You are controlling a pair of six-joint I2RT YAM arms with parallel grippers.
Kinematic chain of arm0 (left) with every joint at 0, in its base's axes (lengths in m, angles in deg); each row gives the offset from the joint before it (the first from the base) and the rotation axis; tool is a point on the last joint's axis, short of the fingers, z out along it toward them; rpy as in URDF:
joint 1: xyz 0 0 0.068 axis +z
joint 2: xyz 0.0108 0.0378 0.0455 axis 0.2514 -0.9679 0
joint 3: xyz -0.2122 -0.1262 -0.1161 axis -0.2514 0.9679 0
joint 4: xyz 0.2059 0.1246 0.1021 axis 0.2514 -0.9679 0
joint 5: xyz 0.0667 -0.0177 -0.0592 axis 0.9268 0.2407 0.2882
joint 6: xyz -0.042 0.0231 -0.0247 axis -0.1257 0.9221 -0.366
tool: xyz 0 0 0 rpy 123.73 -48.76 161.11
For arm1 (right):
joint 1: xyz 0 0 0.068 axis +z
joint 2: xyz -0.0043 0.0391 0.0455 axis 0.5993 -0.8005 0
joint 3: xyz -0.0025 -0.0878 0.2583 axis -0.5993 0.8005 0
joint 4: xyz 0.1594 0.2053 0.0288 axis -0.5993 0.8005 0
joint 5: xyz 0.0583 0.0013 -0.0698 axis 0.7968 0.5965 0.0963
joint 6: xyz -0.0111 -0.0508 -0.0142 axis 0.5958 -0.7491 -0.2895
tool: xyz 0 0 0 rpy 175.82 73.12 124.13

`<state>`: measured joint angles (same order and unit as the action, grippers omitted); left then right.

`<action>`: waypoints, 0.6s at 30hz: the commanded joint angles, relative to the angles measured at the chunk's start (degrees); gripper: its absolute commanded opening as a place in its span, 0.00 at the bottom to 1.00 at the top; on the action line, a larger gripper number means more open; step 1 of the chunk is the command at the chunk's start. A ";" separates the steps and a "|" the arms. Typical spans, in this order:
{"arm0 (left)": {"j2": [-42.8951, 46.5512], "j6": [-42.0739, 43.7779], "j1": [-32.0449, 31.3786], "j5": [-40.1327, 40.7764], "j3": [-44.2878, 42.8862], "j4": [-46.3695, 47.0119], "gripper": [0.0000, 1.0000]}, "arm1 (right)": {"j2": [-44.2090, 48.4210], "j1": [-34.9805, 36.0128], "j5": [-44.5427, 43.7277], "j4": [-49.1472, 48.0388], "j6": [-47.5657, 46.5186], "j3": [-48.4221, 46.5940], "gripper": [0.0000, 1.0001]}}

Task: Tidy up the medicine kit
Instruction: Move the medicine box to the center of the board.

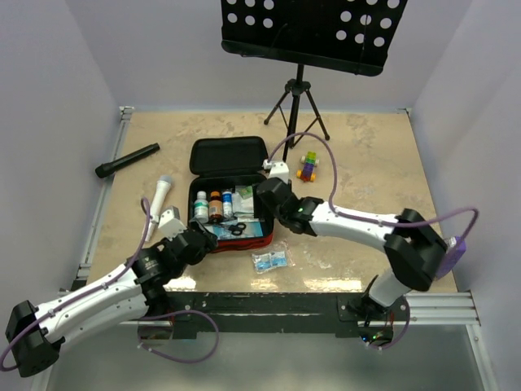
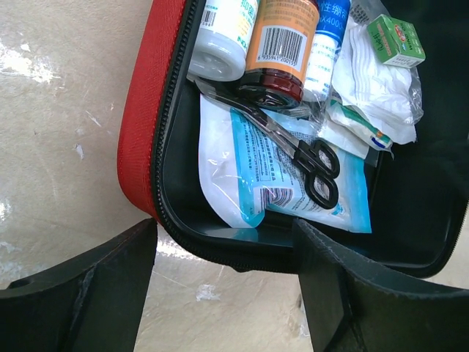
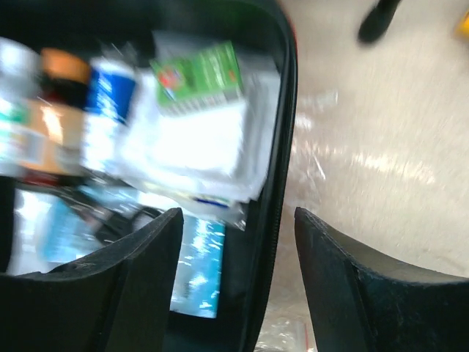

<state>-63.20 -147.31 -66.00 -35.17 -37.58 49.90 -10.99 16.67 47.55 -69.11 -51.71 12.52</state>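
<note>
Left fingers (image 2: 80,293) spread | right fingers (image 3: 110,293) spread | medicine kit (image 2: 143,110) red, unzipped, black-lined

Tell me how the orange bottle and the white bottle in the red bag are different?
The orange bottle has an orange label and a dark brown end; the white bottle is white with a pale end. The white bottle lies next to the red wall of the medicine kit; the orange bottle lies between it and a blue bottle. Both lie side by side in the kit, with barcodes on their labels.
</note>
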 commanded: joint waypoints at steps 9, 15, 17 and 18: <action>-3.50 1.80 2.22 4.02 0.86 1.39 0.73 | -3.50 0.47 1.45 -4.90 0.32 4.90 0.39; -2.63 7.16 7.40 3.94 -1.59 1.57 0.68 | -1.73 3.54 5.59 -7.64 3.04 7.72 0.18; -2.36 9.27 8.46 3.76 -3.08 1.22 0.68 | -2.00 4.60 5.24 -7.02 2.61 7.55 0.14; -2.10 9.80 8.37 3.85 -3.96 0.52 0.68 | -2.09 4.77 4.80 -6.67 2.08 7.55 0.13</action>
<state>-65.96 -143.14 -59.09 -33.31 -37.71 51.37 -15.29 18.33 48.75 -73.91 -49.46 19.56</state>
